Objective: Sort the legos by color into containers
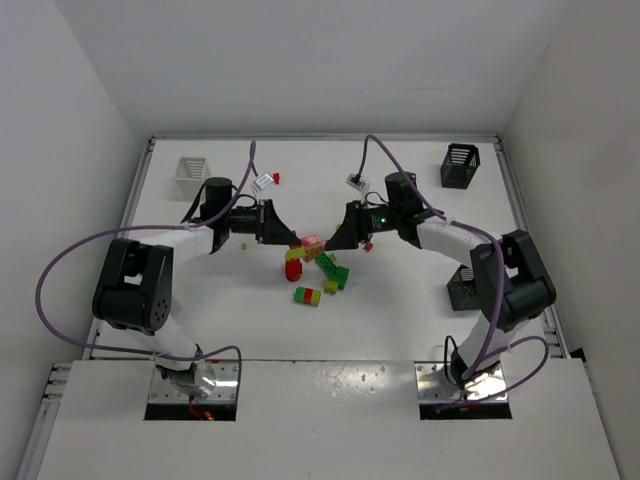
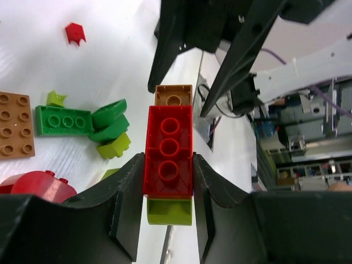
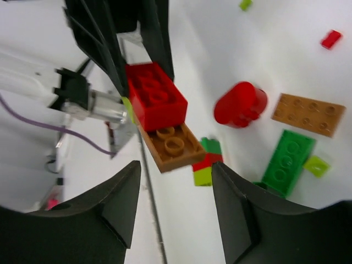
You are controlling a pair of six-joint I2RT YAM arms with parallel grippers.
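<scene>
Black left gripper (image 2: 169, 165); between its fingers a red studded plastic brick (image 2: 169, 140), yellow-green plastic brick (image 2: 169, 212) nearer, orange-brown plastic plate (image 2: 174, 96) farther. Beyond black right gripper (image 3: 176, 173), long green plastic brick (image 3: 289, 159), white table (image 3: 231, 44).

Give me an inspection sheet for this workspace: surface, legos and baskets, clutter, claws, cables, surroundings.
Surface: white table, no stains seen.
Job's things: loose legos in red, green, yellow-green and brown, clustered mid-table; white basket far left; black basket far right; second black basket partly behind the right arm; no fourth basket seen.
Clutter: nothing seen.
Claws: left claw clamps a red brick stacked with a yellow-green brick and a brown plate; right claw open, facing that plate.
Cables: purple cables loop off both arms above the table.
Surroundings: white walls.
</scene>
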